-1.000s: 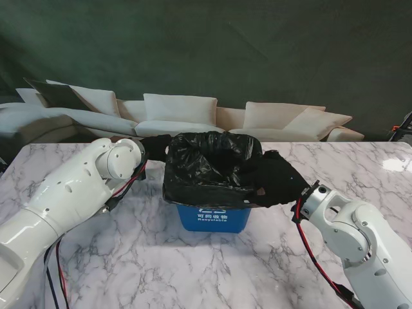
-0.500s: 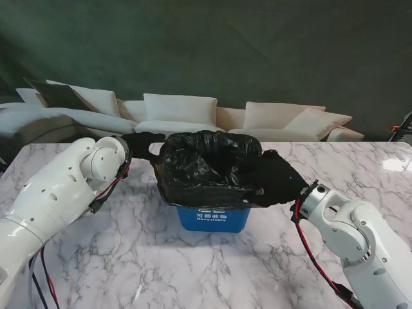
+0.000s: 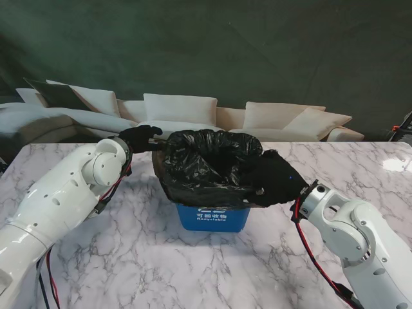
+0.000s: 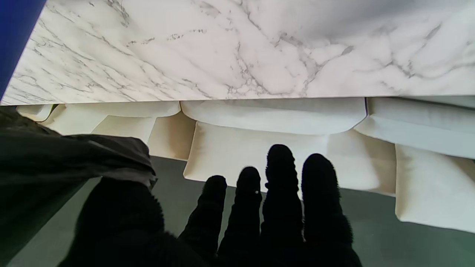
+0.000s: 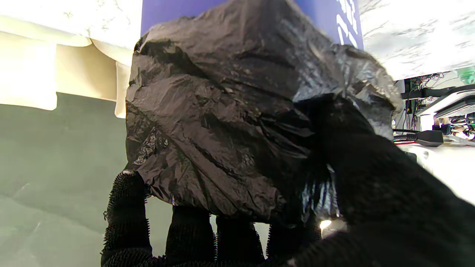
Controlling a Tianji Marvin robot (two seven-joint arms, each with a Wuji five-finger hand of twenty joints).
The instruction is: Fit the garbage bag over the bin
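Note:
The blue bin (image 3: 213,217) stands mid-table with the black garbage bag (image 3: 207,166) draped over its top and hanging part-way down its sides. My left hand (image 3: 140,138), in a black glove, is at the bag's far left corner. In the left wrist view its fingers (image 4: 282,193) are straight and apart, and the bag's hem (image 4: 63,155) lies against the thumb. My right hand (image 3: 275,179) is part open on the bag's right side. The right wrist view shows a fold of the bag (image 5: 230,122) between thumb and fingers (image 5: 126,211), with the bin wall (image 5: 315,15) behind.
The marble table (image 3: 193,270) stretches around the bin. A cream sofa with cushions (image 3: 180,109) stands just beyond the far edge. Both white forearms flank the bin, the left one (image 3: 71,193) and the right one (image 3: 354,232).
My left hand has slid left and farther from me, drawing the bag's left hem outward over the rim. The right hand has kept its hold in place.

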